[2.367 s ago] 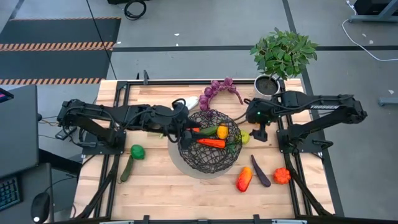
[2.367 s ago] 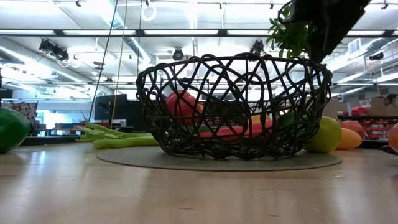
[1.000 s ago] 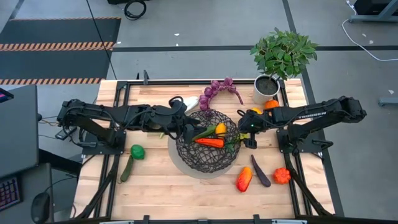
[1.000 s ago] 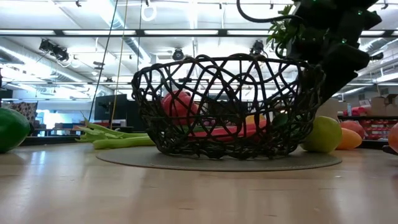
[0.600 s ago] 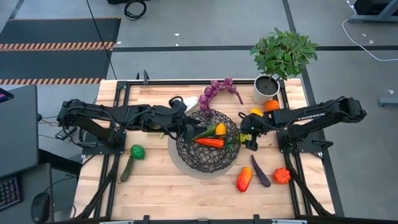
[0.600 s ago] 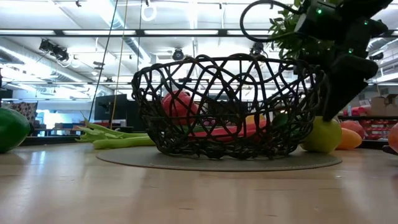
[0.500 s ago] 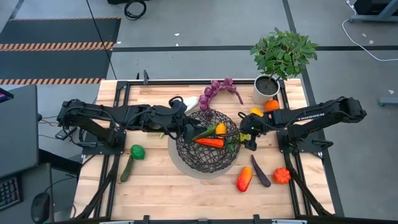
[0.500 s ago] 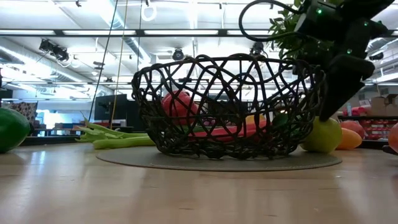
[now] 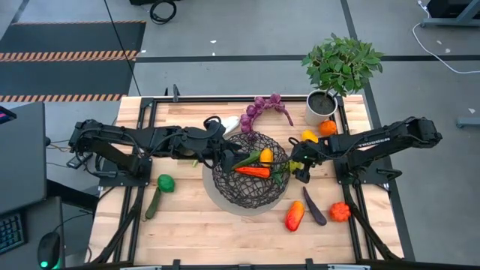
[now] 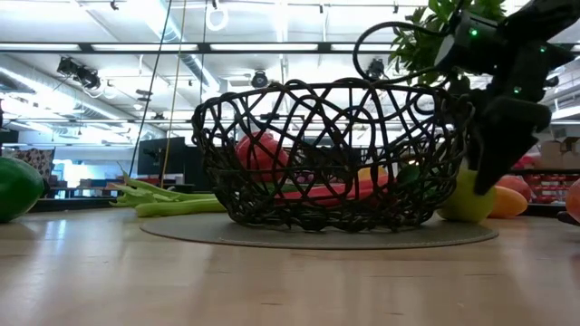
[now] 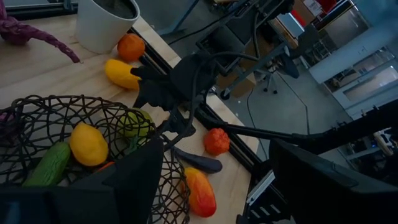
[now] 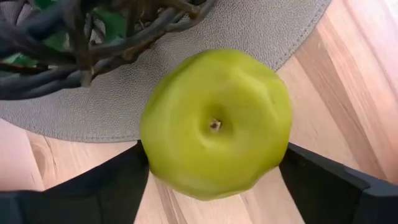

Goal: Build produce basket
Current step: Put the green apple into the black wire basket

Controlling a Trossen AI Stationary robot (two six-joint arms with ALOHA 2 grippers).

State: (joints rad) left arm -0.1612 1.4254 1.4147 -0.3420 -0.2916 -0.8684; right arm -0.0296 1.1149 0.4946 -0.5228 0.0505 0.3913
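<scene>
At the basket's (image 9: pixel 250 171) three o'clock rim, my right tool (image 12: pixel 214 171) straddles the green apple (image 12: pixel 216 122), fingers spread; I judge closing off-centre could roll it away across the desk (image 9: pixel 187 225).

potted plant (image 9: pixel 341 66) | far right corner | wooden table (image 9: pixel 187 225)
</scene>
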